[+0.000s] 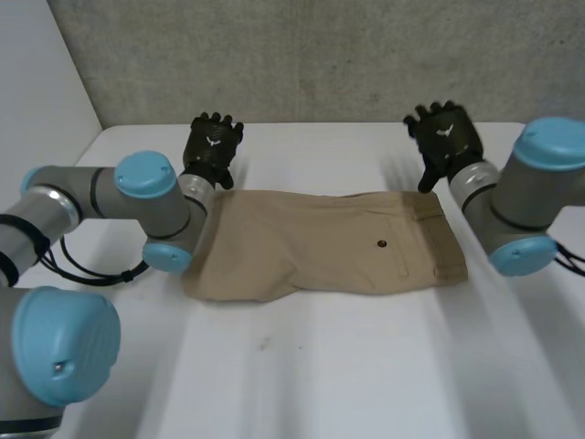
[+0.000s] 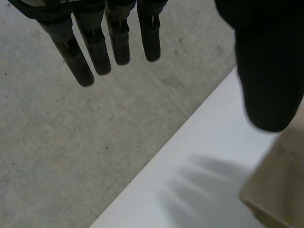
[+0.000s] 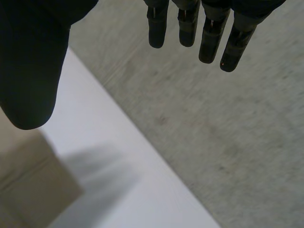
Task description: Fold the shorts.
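While looking down from the head view, find tan shorts (image 1: 320,245) lying flat at centre of white table (image 1: 366,366), stretched from 9 to 3 o'clock. Note waistband end at 3 o'clock, leg hem at 9 o'clock, and small dark button (image 1: 382,243) on upper face, toward 3 o'clock of middle. Place left hand (image 1: 212,146) at 10 o'clock of shorts, just beyond far corner of leg end, splayed wide and straight, holding nothing. Place right hand (image 1: 443,137) at 2 o'clock of shorts, just beyond far corner of waistband, likewise splayed and empty. From left wrist view, see straight fingers (image 2: 95,47) set apart, pointing past table edge toward grey concrete wall (image 1: 320,55), with thumb (image 2: 268,71) close by a corner of tan cloth; cannot tell whether touching. From right wrist view, see same pose mirrored: straight, apart, nothing held, thumb near waistband corner, again cannot tell about contact.
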Motion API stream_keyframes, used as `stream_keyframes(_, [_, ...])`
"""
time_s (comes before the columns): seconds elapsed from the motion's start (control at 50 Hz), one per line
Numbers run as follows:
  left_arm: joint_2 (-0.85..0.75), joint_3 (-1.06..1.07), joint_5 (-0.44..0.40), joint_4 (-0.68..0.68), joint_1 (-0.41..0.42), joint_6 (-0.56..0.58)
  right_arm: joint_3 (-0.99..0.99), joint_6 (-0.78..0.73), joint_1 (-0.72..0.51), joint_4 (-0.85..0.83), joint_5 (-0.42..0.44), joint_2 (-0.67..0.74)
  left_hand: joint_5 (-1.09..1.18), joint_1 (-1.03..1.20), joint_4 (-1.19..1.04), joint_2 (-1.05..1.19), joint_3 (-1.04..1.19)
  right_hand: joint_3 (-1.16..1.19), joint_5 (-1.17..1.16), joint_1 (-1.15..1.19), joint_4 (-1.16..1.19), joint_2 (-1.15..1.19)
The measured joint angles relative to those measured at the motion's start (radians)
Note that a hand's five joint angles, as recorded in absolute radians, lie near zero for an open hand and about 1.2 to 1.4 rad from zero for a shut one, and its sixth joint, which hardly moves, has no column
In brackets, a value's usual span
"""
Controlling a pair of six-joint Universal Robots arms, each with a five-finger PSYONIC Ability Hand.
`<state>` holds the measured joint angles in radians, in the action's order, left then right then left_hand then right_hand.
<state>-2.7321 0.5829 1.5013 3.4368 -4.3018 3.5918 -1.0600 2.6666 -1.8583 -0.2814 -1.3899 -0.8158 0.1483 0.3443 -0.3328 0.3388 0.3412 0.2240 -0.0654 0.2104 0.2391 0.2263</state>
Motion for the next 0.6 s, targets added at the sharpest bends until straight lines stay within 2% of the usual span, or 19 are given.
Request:
stream_keyframes(0.06, [0.066,0.079,-0.001,0.0,0.003,-0.002,-0.072,0.031,0.005,0.003,0.003,-0.101,-0.064,-0.072,0.066,-0.069,-0.072,0.0,0.0,0.0,0.0,0.0])
stream_keyframes(0.1, [0.078,0.094,-0.002,0.0,0.004,-0.002,-0.082,0.035,0.005,0.004,0.003,-0.114,-0.064,-0.072,0.066,-0.069,-0.072,0.0,0.0,0.0,0.0,0.0])
stream_keyframes(0.12, [0.147,0.18,-0.002,-0.001,0.006,-0.004,-0.151,0.054,0.01,0.009,0.006,-0.194,-0.095,-0.112,0.109,-0.115,-0.109,0.0,0.0,0.0,0.0,0.0])
stream_keyframes(0.24, [0.292,0.363,-0.001,-0.004,0.008,-0.021,-0.291,0.069,0.033,0.044,0.008,-0.308,-0.095,-0.112,0.111,-0.12,-0.11,0.017,-0.01,0.005,0.004,0.014])
stream_keyframes(0.28, [0.356,0.447,0.0,-0.007,0.007,-0.042,-0.343,0.07,0.045,0.074,0.009,-0.333,-0.095,-0.112,0.111,-0.121,-0.11,0.101,-0.084,0.066,0.084,0.098])
stream_keyframes(0.46, [0.568,0.734,0.021,-0.026,0.007,-0.188,-0.512,0.064,0.087,0.187,0.057,-0.375,-0.095,-0.112,0.111,-0.122,-0.11,0.216,-0.185,0.169,0.204,0.209])
stream_keyframes(0.6, [0.699,0.931,0.057,-0.039,0.008,-0.301,-0.599,0.051,0.125,0.175,0.132,-0.351,-0.095,-0.112,0.111,-0.122,-0.11,0.344,-0.3,0.276,0.328,0.344])
